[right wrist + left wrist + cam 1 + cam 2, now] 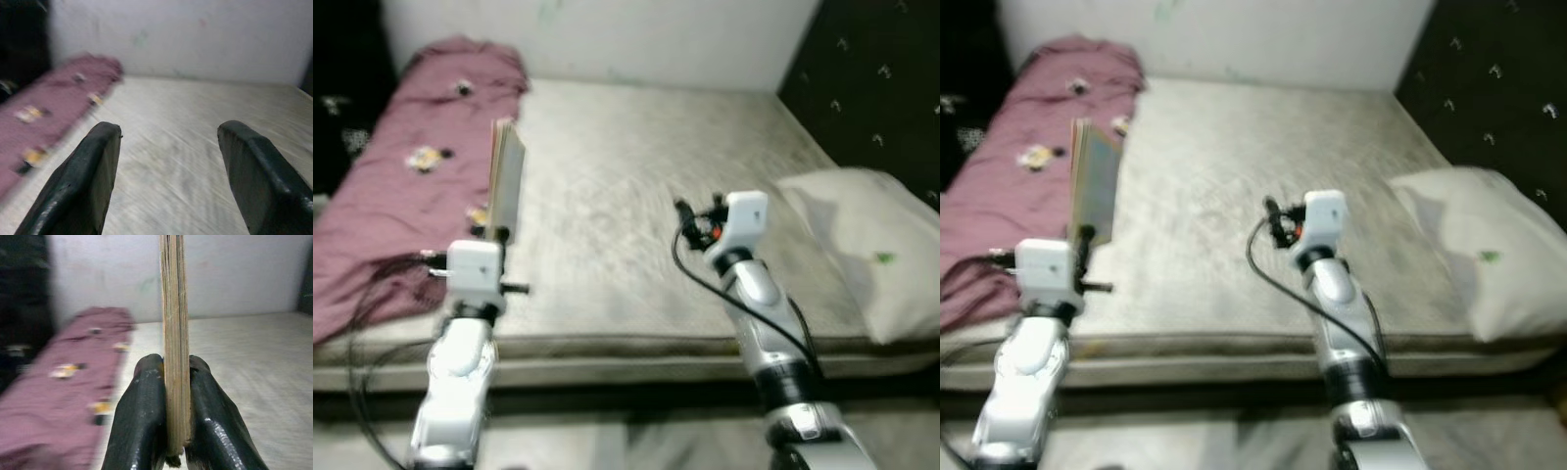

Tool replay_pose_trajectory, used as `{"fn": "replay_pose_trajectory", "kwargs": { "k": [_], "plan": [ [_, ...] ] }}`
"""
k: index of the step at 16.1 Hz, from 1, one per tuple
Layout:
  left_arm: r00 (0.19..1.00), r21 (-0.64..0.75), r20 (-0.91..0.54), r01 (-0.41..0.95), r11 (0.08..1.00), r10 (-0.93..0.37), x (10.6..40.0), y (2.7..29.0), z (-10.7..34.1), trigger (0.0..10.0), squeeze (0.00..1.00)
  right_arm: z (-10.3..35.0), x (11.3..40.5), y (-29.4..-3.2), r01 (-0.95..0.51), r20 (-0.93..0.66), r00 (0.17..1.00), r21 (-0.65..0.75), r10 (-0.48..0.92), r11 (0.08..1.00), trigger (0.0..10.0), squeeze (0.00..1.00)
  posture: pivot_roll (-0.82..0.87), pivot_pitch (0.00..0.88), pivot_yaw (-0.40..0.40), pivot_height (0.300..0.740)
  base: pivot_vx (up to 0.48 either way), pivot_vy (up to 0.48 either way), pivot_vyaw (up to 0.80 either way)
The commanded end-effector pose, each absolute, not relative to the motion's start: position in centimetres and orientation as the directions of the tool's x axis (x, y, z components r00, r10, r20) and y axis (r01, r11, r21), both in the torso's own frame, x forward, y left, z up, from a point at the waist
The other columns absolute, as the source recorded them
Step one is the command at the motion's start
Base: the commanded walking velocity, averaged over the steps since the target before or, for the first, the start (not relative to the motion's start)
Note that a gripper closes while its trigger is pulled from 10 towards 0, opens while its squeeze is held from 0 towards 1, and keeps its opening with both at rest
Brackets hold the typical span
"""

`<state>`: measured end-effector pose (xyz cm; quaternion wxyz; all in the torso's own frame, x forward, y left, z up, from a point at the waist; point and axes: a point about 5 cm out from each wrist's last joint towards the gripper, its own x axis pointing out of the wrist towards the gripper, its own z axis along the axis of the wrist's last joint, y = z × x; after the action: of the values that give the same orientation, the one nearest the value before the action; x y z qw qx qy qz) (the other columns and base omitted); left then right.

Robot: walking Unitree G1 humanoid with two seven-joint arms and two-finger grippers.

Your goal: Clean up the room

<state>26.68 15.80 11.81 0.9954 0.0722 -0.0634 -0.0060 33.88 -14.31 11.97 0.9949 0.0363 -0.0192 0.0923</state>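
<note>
My left gripper (pixel 175 391) is shut on a thin book (pixel 505 178) held upright on its edge above the left part of the bed (pixel 636 196); its page block (pixel 174 333) stands between the two black fingers (pixel 142 421). My right gripper (pixel 168 161) is open with nothing between its fingers, raised over the bed's middle (pixel 690 220). A maroon blanket (pixel 411 176) with small prints lies crumpled along the bed's left side. A white pillow (pixel 871 240) rests at the right edge.
A pale wall (pixel 607 34) runs behind the bed. A dark patterned curtain (pixel 881 78) hangs at the right and dark items (pixel 342 88) stand at the left. The mattress's front edge (pixel 636 348) is just before me.
</note>
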Motion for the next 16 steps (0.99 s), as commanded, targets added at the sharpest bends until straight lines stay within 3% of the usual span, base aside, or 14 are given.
{"fn": "replay_pose_trajectory", "kwargs": {
  "k": [1, 8, 16],
  "plan": [
    [0.98, 0.159, 0.196, 0.001, 0.987, -0.032, 26.96, 16.13, 13.23, 10.0, 0.0, 12.84, 34.23, -14.03, -0.194, 0.08, 0.979, 0.067, 0.189, 0.979, 10.0, 0.0, 0.0, 0.0, -0.064, 0.74, 0.0, 0.0, 0.0],
    [0.977, 0.14, 0.202, 0.033, 0.99, -0.061, 27.12, 15.86, 13.02, 10.0, 0.0, 12.65, 34.45, -14.12, -0.198, 0.076, 0.978, 0.043, 0.195, 0.979, 10.0, 0.0, 0.0, 0.0, -0.064, 0.74, 0.0, 0.0, 0.0],
    [0.967, 0.132, 0.229, 0.083, 0.988, -0.112, 27.8, 15.71, 13.38, 10.0, 0.0, 12.81, 35.1, -14.64, -0.183, 0.083, 0.98, 0.026, 0.18, 0.983, 10.0, 0.0, 0.0, 0.0, -0.068, 0.74, 0.368, 0.0, 0.0]
  ]
}}
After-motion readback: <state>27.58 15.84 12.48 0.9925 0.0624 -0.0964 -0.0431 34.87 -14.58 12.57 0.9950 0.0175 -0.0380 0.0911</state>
